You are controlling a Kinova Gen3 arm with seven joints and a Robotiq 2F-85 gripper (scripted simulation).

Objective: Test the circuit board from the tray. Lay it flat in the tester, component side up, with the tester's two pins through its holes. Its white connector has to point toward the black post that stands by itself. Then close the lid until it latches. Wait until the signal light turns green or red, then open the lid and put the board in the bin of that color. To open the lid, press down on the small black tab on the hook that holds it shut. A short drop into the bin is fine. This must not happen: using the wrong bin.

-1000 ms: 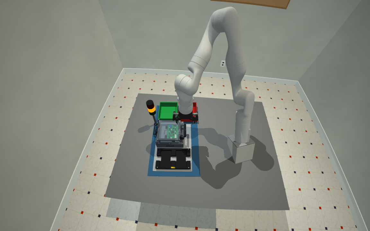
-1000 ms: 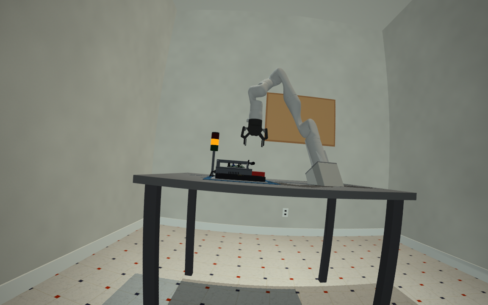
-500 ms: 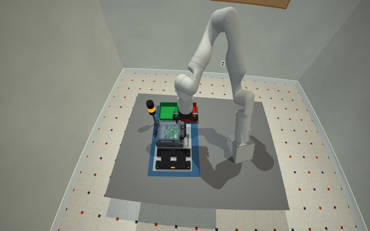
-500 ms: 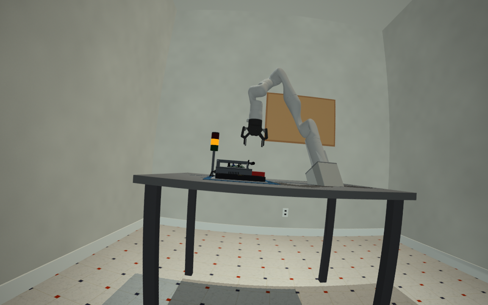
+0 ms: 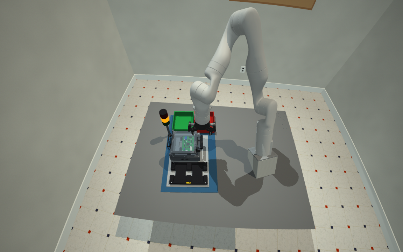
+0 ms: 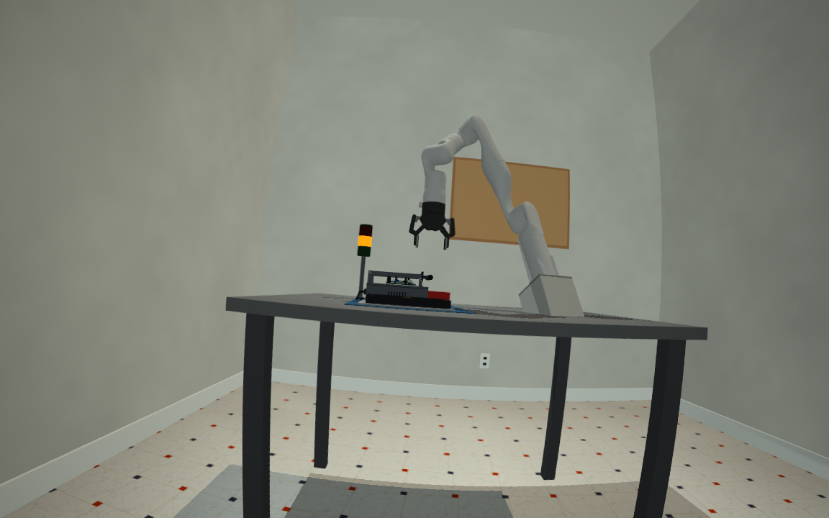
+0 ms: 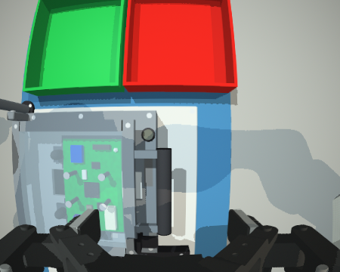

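Note:
The circuit board (image 5: pixel 184 147) (image 7: pixel 79 189) lies component side up in the tester, under the clear lid (image 5: pixel 176 144) (image 7: pixel 128 170). The lid is down and looks level in the exterior view. The white connector (image 7: pixel 110 218) is at the board's near right corner in the wrist view. The black hook and tab (image 7: pixel 147 242) are at the tester's near right, partly cut off by my gripper. The signal light (image 5: pixel 165 119) (image 6: pixel 365 240) glows amber. My gripper (image 5: pixel 202 133) (image 6: pixel 431 247) (image 7: pixel 163 225) is open and empty, high above the tester's right side.
The green bin (image 5: pixel 182 130) (image 7: pixel 73 89) and red bin (image 5: pixel 211 117) (image 7: pixel 179 89) stand side by side behind the tester, both empty. The black tray (image 5: pixel 180 175) in front of the tester is empty. A black handle bar (image 7: pixel 164 189) runs along the lid's right side.

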